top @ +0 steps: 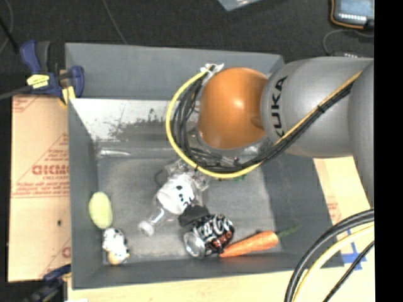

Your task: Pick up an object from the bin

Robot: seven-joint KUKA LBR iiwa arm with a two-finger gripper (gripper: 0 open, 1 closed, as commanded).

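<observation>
1. In the camera view, one grey metal bin (126, 121) held seven loose things, one of each kind.
2. One arm (315, 112) reached in from the right. Its wrist carried one orange cover (230, 109) ringed by a loop of yellow and black cables (170, 128).
3. The gripper (187, 173) showed as a bit of metal below the cover, low over the middle of the bin floor. Whether it was open or closed could not be told, and nothing could be seen in its grasp.
4. Right under the gripper lay one white cup with black spots (176, 195), tipped on its side near the middle of the floor. Its upper edge met the gripper's metal parts.
5. One clear plastic piece (151, 222) lay against the cup's lower left side.
6. One small black piece (189, 216) lay just below the cup, touching the top of the can.
7. One crushed black-and-red can (211, 234) lay near the front wall.
8. One orange carrot (250, 244) lay just right of the can, its thick end against it and its tip pointing right.
9. One pale green oval thing (101, 209) lay by the left wall, well apart from the cup.
10. One small white toy with black spots (115, 245) sat in the front left corner, just below the oval.
</observation>
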